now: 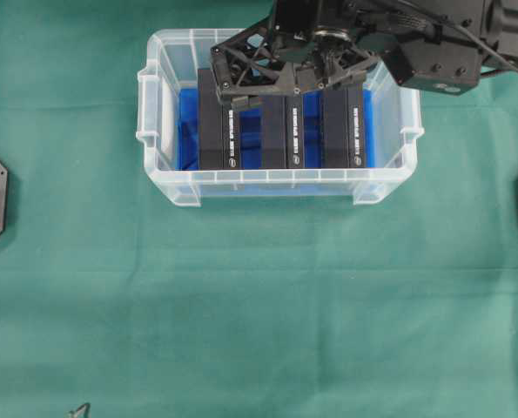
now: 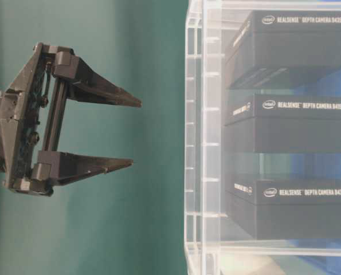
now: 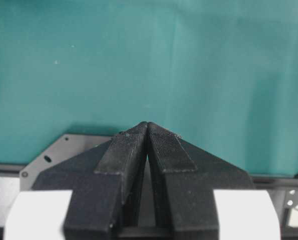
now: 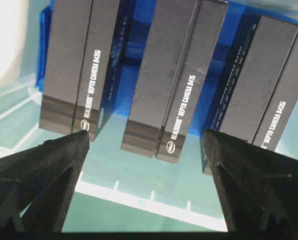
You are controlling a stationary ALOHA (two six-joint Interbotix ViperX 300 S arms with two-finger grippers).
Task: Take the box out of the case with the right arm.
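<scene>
Step in hand: approach; the right tool (image 1: 280, 74) hangs over the case (image 1: 158, 139), no box gripped yet.
Right tool state: released, jaws spread wide; in the right wrist view the two black fingers (image 4: 43, 170) flank the middle box (image 4: 176, 75) with air on both sides.
Left tool state: clenched on nothing, its ribbed tips (image 3: 147, 131) pressed together above bare green cloth.
Where the boxes are: three RealSense camera boxes stand on edge side by side inside the case, on the blue sheet (image 1: 187, 131); the left box (image 1: 213, 131) and right box (image 1: 343, 131) sit either side of the middle one.
Likely target: the middle box, though which of the three is meant I cannot tell.
Next move calls for: lowering so the fingers straddle one box only, then closing and lifting straight up clear of the rim.
Materials: boxes matte black card with white print, sharp-edged; case clear, glossy plastic with rounded rim and side handles; bench (image 1: 259, 305) covered in soft green cloth, faintly creased.
</scene>
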